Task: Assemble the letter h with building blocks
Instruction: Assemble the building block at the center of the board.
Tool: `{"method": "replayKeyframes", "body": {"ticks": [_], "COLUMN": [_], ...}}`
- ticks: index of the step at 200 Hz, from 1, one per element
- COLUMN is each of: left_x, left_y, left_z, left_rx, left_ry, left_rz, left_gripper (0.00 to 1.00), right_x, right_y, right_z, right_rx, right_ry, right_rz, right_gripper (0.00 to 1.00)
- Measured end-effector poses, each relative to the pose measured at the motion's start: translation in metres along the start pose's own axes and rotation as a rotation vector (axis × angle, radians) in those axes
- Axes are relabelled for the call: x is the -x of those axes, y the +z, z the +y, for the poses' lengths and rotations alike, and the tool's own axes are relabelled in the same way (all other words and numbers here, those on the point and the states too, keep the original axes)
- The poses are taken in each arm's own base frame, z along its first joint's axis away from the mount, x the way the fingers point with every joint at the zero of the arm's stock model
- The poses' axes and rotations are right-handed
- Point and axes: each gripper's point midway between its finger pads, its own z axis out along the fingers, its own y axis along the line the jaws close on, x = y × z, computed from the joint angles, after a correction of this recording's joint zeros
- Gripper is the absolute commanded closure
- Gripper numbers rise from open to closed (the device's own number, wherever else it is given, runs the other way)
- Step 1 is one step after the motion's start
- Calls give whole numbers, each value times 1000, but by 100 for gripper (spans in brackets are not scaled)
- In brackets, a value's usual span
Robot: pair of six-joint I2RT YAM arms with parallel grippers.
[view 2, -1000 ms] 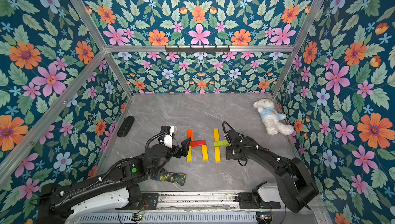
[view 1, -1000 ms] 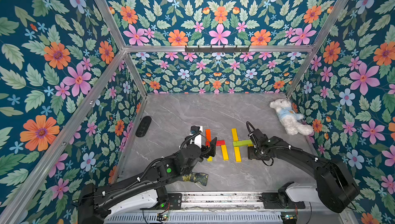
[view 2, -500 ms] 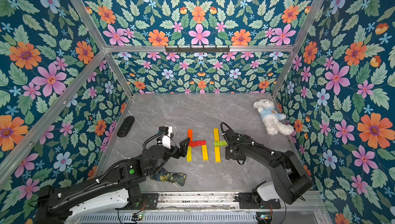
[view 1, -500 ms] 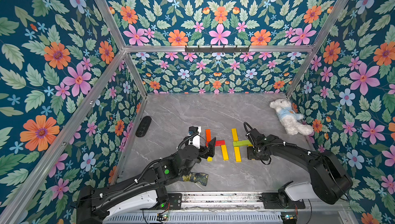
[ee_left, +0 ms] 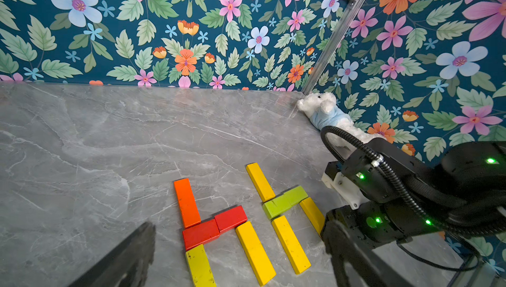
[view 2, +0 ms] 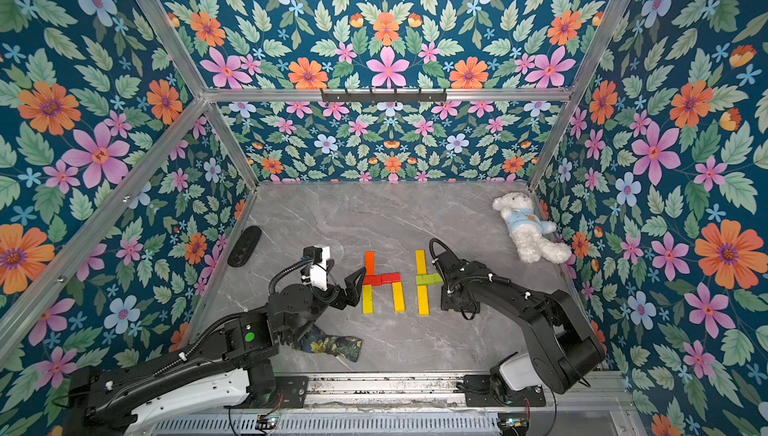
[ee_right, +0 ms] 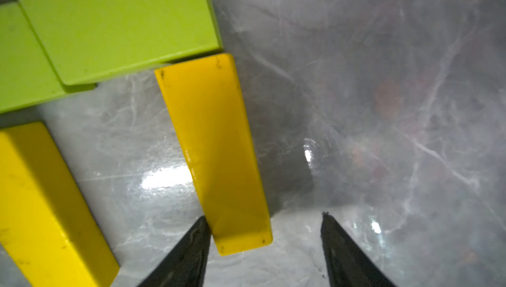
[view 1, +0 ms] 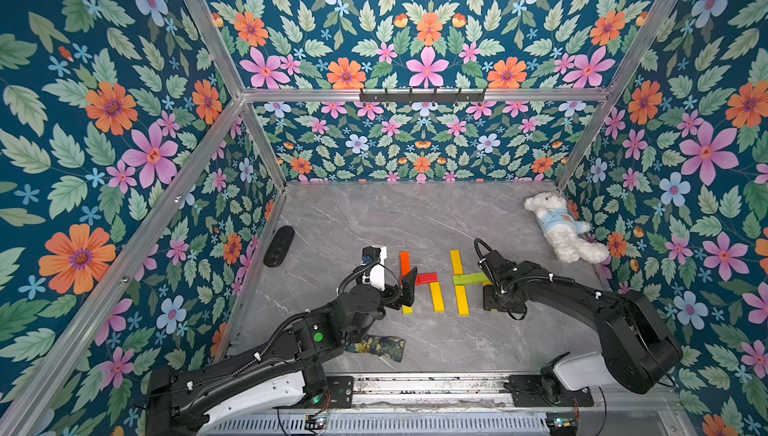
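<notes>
In both top views the building blocks (view 1: 436, 296) lie flat in the middle of the table in two groups side by side, each reading as a small h. The group nearer the left gripper (view 1: 405, 289) looks finished. An orange bar (view 1: 404, 263) and a lime-yellow bar (view 2: 367, 298) make the stem, two red bars (view 2: 381, 279) the bridge, and an amber bar (view 2: 398, 296) the leg. That gripper is wide open, raised well above the table, and holds nothing. The other group has two yellow bars (view 1: 456, 262) in line as a stem and two lime green bars (view 1: 469, 278) across it. The right gripper (view 1: 494, 301) covers the place where its leg belongs. The left wrist view shows the first h whole, its bars touching. It also shows a last yellow bar (ee_left: 312, 213) butting against the end of the green bridge, half hidden by the right arm. In the right wrist view that bar's far end meets the green bridge. Its near end lies between the right gripper's parted fingers (ee_right: 191, 244), touching one and clear of the other, so it rests on the table ungripped. I judge all ten bars placed. At most a nudge to square the last leg is left, then both arms drawing clear.
</notes>
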Motion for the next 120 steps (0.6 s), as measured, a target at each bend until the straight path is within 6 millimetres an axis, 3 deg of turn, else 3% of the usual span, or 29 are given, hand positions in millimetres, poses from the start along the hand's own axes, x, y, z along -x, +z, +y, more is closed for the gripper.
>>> {"method": "replayKeyframes", "body": {"ticks": [52, 98, 120], "left_x": [1, -1, -3], "left_y": [-1, 0, 0], "left_z": [-1, 6, 15], "left_rx": [-5, 27, 62], "left_ry": [1, 6, 9], "left_rz": [-1, -9, -28], "left_gripper": [1, 1, 1], "right_x": [3, 28, 37], "right_y": [-22, -84, -110], "right_z": [1, 10, 8], "right_rx": [80, 275, 349], "right_ry": [7, 41, 65], "right_rz": [-84, -346, -478], "right_gripper": [26, 24, 14]}}
